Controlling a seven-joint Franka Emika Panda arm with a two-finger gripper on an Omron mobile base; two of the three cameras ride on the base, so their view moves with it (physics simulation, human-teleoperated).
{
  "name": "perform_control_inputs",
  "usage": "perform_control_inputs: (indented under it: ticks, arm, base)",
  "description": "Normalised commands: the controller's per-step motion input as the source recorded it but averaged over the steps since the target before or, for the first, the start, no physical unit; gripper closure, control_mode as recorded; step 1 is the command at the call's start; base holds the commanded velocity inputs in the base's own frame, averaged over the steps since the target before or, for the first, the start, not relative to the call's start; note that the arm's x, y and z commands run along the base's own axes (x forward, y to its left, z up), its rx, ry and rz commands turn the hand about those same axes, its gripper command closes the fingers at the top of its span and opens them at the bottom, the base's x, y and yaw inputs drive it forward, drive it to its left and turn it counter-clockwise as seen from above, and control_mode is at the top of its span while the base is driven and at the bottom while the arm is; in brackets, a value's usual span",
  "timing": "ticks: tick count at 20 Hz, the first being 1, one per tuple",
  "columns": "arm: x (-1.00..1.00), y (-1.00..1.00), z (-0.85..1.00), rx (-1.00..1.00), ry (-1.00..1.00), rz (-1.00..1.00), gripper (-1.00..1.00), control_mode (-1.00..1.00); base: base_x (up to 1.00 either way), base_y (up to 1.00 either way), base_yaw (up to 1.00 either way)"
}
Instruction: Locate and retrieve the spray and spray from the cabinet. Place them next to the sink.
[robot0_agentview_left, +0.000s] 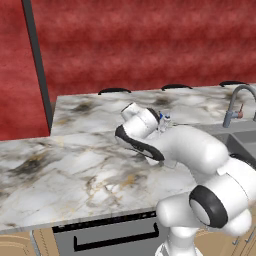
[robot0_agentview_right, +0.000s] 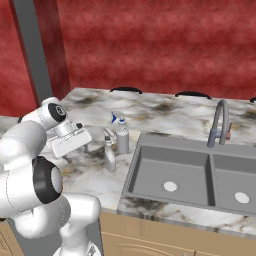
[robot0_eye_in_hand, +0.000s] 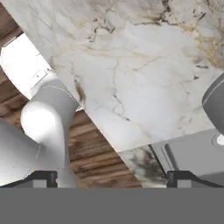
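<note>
On the marble counter (robot0_agentview_right: 165, 116) just left of the grey double sink (robot0_agentview_right: 192, 172), I see both pale-grey bottles standing upright and close together. The one with the slim white blue-tipped nozzle (robot0_agentview_right: 122, 135) stands nearer the wall, and the trigger-head bottle (robot0_agentview_right: 109, 153) stands in front of it, nearer the counter's front edge; whether they touch I cannot tell. In the left base view my arm covers most of them, with only the blue-tipped top (robot0_agentview_left: 164, 120) peeking out past the wrist. My gripper (robot0_agentview_right: 92, 146) hangs just left of the trigger bottle in the right base view, and no bottle sits between its fingers. In the hand view the two dark fingertips (robot0_eye_in_hand: 41, 178) stand far apart at the bottom corners, so the jaws are spread wide and empty; between them I look down on veined marble, a corner of the sink (robot0_eye_in_hand: 192, 153), and a rounded grey shape at the right edge that I cannot identify. The curved faucet (robot0_agentview_right: 218, 125) rises behind the sink.
</note>
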Motion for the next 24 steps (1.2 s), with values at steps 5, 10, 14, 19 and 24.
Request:
perform_control_inputs:
  ticks: [5, 10, 14, 19, 24]
  arm:
    - [-0.42, -0.12, 0.70, 0.27, -0.12, -0.13, -1.00, -1.00]
    - [-0.49, -0.23, 0.49, 0.28, -0.16, -0.07, -1.00, -1.00]
    - [-0.60, -0.28, 0.04, 0.26, -0.22, -0.03, -1.00, -1.00]
    - [-0.73, -0.11, 0.01, 0.21, -0.22, -0.06, -1.00, -1.00]
    - [-0.81, 0.15, 0.00, 0.12, -0.23, -0.14, -1.00, -1.00]
  base:
    - [0.00, 0.00, 0.00]
    - [0.00, 0.00, 0.00]
    - [0.00, 0.00, 0.00]
    - [0.00, 0.00, 0.00]
    - [0.00, 0.00, 0.00]
